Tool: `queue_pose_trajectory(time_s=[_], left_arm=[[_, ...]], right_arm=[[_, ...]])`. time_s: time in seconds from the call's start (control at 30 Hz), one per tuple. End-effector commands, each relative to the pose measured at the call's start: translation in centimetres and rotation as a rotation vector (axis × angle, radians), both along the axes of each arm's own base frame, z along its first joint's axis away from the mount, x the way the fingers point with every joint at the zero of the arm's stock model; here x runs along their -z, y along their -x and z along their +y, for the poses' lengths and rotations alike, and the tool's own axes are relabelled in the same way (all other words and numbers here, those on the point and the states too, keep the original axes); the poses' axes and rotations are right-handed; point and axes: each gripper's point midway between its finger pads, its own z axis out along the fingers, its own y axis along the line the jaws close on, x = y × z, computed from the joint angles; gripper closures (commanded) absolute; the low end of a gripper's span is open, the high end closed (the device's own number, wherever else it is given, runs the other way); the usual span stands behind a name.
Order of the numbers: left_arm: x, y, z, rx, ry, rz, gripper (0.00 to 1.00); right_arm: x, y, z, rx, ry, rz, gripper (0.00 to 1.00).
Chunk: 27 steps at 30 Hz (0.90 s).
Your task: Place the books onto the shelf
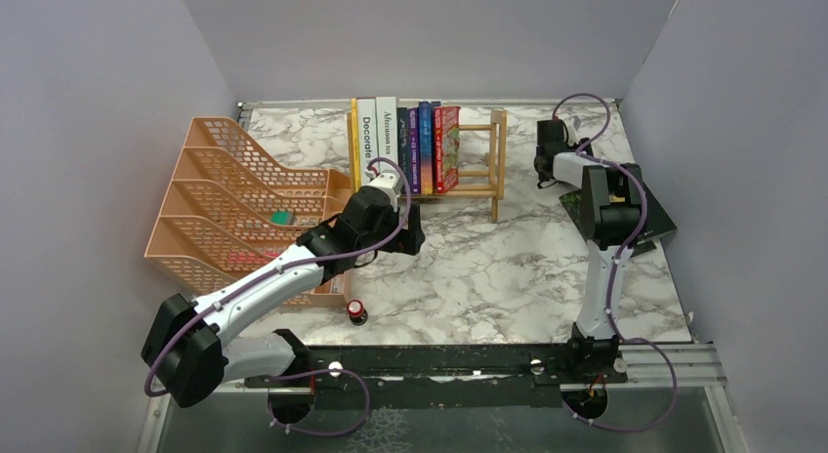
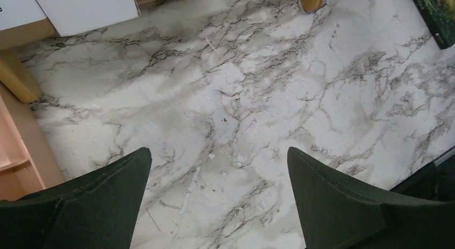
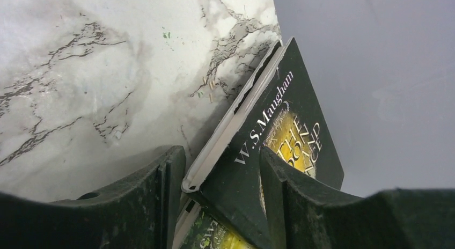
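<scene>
Noting a row of books [image 1: 415, 145] upright on the shelf [image 1: 496, 150]; apparently two left, the dark green book [image 3: 300, 115] on top of another, at the right edge of the worktop [image 1: 488, 267]. Right jaws straddling its corner; clamped or not, cannot tell. Left jaws wide open, empty, above the worktop.

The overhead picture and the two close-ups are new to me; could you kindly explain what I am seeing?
Two robot arms are bolted at the near edge of a marble table. The overhead picture looks down from behind them, and each close-up comes from a camera on one wrist. On the table stand a wooden shelf holding a row of books and an orange mesh tray. The left claw is open over bare table. The right claw straddles a dark green book; whether it grips it is unclear.
</scene>
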Motion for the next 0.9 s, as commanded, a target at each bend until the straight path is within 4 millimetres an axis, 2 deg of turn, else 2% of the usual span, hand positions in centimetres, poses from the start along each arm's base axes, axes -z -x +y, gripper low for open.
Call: queue_pose_trajectory(time_s=[0.0,0.1,0.23,0.43,0.7,0.87], left_arm=[[-0.9,-0.6,-0.5,-0.008,0.031,-0.022,0.04],[-0.9,-0.7,-0.3,-0.02,0.028,-0.018,0.04],[-0.8,-0.8,-0.1,-0.029,0.024,-0.015,0.04],[-1.3,-0.9,-0.1,-0.034,0.04,-0.018,0.04],[-2.3,-0.8,-0.4,-0.023,0.067,-0.028,0.04],[-3.0,-0.8,-0.6,-0.016,0.084,-0.037,0.03]], right_arm=[[1.6,0.7,-0.7,0.03,0.037,0.038,0.46],[2.1,1.0,-0.5,0.034,0.021,0.046,0.56],[1.2,1.3,0.0,0.062,-0.015,0.034,0.79],[-3.2,0.6,2.7,0.019,-0.062,-0.05,0.98],[-9.1,2.3,6.1,0.003,-0.121,-0.135,0.99],[-12.7,3.8,9.5,-0.055,-0.307,-0.201,0.99]])
